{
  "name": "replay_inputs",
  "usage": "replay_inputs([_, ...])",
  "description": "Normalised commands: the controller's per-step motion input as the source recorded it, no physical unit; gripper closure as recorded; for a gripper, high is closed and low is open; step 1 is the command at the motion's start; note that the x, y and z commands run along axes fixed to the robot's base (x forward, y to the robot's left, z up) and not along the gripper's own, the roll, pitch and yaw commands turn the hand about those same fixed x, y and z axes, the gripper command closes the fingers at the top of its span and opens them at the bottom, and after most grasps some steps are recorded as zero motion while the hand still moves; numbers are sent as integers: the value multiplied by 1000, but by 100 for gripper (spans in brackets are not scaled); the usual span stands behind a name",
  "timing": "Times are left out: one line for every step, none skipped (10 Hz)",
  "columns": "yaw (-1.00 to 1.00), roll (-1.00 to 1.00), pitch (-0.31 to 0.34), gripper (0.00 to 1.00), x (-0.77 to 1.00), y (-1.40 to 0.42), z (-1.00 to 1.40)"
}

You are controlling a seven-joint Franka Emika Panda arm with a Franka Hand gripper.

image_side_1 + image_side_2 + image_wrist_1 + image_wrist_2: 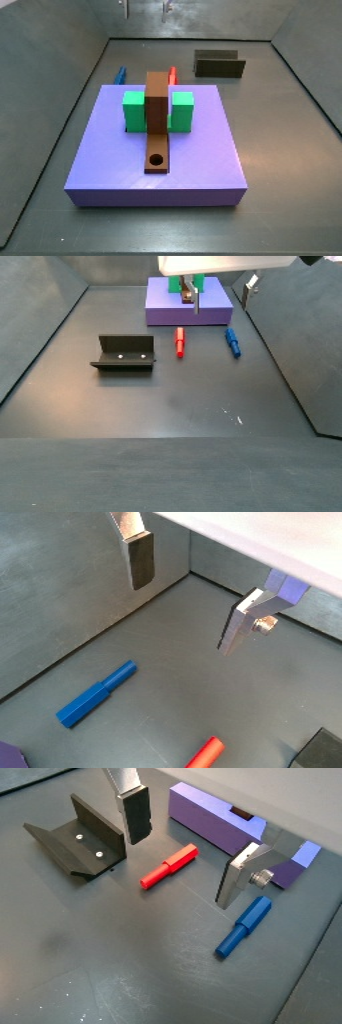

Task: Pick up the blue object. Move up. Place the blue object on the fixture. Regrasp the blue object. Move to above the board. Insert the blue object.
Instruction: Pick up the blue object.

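Silver finger plates with dark pads are spread wide on the gripper (185, 850) with nothing between them, so it's empty and released. It's hanging up above the floor, roughly over the spot between the two sticks, which looks to me like a pre-grasp hover: jaws already apart so it can drop straight down over its target.

Just past one finger (242, 871) lies the blue object (245, 926), flat on the dark floor. In a side view the blue object (233, 341) sits to the right of the red stick (181, 343), the two close together and roughly parallel, both just in front of the board (167, 311). Lying flat and clear of its neighbour, it should be an easy pinch across its thin sides, though the red one is close enough that a sloppy descent could nudge it.

Further left and a bit nearer is the fixture (124, 353), the dark L-shaped bracket, standing on its own well apart from the sticks. Makes sense as a halfway stop for setting the peg down and regrasping it.

On the board, a side view shows the green blocks (134, 110) flanking the brown strip (159, 125), with the round hole (158, 159) at the strip's near end. I can't really tell from that angle how snug the hole is for the peg.

So my read: nothing's been picked up yet, step one is still to do.
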Motion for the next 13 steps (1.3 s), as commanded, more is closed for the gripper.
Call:
replay_inputs([0, 0, -37, 0, -60, -80, -97])
replay_inputs([0, 0, -37, 0, -66, -77, -103])
replay_inputs([0, 0, -36, 0, -63, -74, -109])
replay_inputs([0, 0, -30, 0, -57, -66, -106])
replay_inputs([0, 0, -31, 0, -69, -49, -100])
replay_inputs([0, 0, -29, 0, -74, -29, -109])
replay_inputs([0, 0, -26, 0, -66, -11, -97])
replay_inputs([0, 0, -14, 0, -57, -14, -89])
replay_inputs([0, 0, -9, 0, -46, -26, -97])
replay_inputs([0, 0, -50, 0, -129, -37, -189])
replay_inputs([0, 19, -59, 0, -129, -63, -249])
replay_inputs([46, 0, -99, 0, -163, -180, -334])
replay_inputs([111, 0, -139, 0, -166, -289, -351])
